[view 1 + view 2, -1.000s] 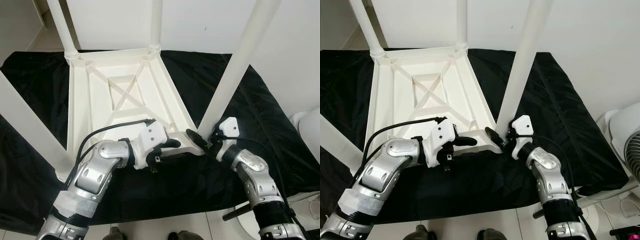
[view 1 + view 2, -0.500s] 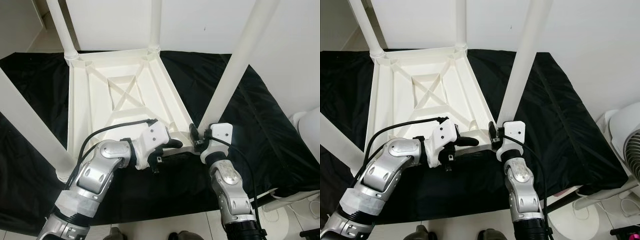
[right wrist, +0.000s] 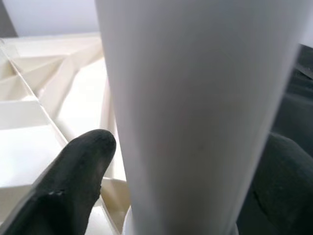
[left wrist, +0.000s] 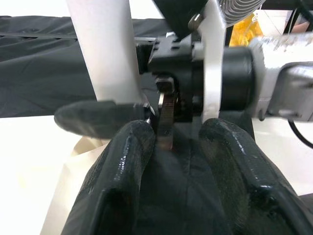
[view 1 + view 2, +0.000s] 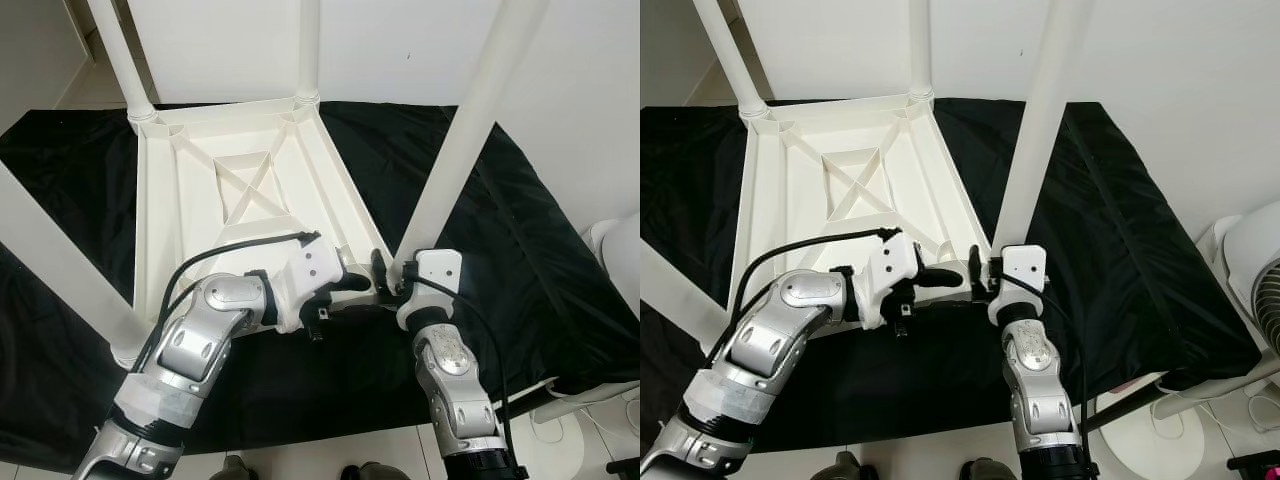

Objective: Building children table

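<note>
Presently, an upturned white table top [image 5: 240,195] is laid on a black cloth [image 5: 500,240], four legs raised. The right gripper [image 5: 388,272] is open round the base of the near-right leg [image 5: 455,150], one finger [image 3: 73,181] either side. The left gripper [image 5: 345,287], fingers parted, is held at the same corner.
</note>
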